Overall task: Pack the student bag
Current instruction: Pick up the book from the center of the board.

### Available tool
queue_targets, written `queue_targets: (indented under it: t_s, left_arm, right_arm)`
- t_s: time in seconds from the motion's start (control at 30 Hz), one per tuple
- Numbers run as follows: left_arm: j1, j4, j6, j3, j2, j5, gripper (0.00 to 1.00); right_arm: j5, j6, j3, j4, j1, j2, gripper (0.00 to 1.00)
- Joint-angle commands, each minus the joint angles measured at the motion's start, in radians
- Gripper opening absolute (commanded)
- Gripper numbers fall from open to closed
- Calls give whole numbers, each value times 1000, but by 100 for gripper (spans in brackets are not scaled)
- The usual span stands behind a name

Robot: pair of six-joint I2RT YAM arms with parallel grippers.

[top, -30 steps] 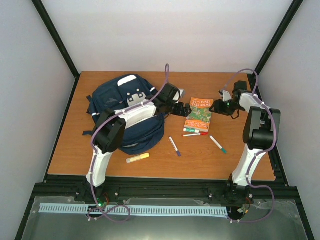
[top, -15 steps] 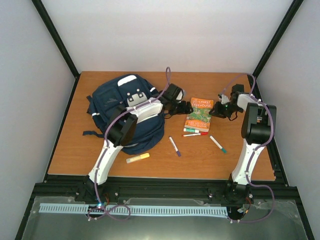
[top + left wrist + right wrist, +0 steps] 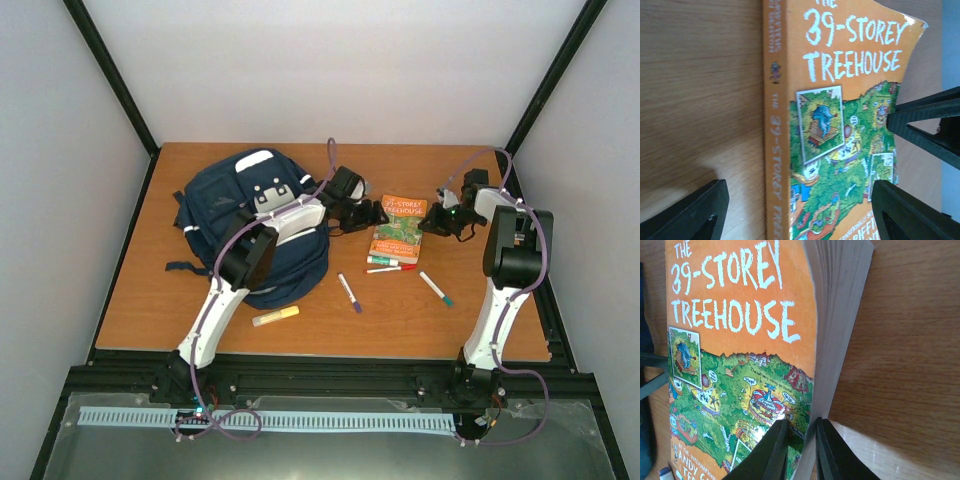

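1. Right gripper (image 3: 801, 432) is pinched almost shut on the book (image 3: 397, 230). It has the page edge near its middle. That side of the book looks lifted a little off the table (image 3: 150, 300).
2. Left gripper (image 3: 797, 200) is wide open and holds nothing. It has one finger on the spine side of the book and one over the front cover. The spine-side finger is not touching the book.
3. The bag (image 3: 215, 200) lies on the far left part of the table, just left of the book. Part of it is under my left arm. I can't tell from here if its mouth is open.
4. I think the step is picking up the book so it can go in the bag. Four pens (image 3: 349, 292) and a yellow marker (image 3: 275, 316) lie loose on the table, so most of the packing looks not yet done.
5. Next, I think the open fingers must close on the book for a firm hold. Then I would lift it and carry it left to the bag.
6. I would go slow. A pinch on a thin edge could slip or bend the cover. Two pens lie right by the near end of the book and might get dragged.
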Motion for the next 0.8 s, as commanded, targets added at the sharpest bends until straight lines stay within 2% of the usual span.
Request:
queue_targets:
  t_s: [0.0,0.2,0.37,0.53,0.77]
  left_arm:
    - [-2,-18,-82,20,80,109,81]
    - [-2,64,-162,11,109,251,80]
    - [-2,306,-293,-83,69,353,79]
    - [-6,514,-410,-139,-3,371,76]
    - [-29,531,-468,-87,-13,359,70]
  right_arm:
    - [220,-8,-48,-12,-19,71,15]
    - [223,-21,-46,-10,-17,72,14]
    - [245,-35,-38,-16,0,78,12]
    - [245,-40,-38,-15,1,79,11]
    - [239,-48,-36,-16,1,80,12]
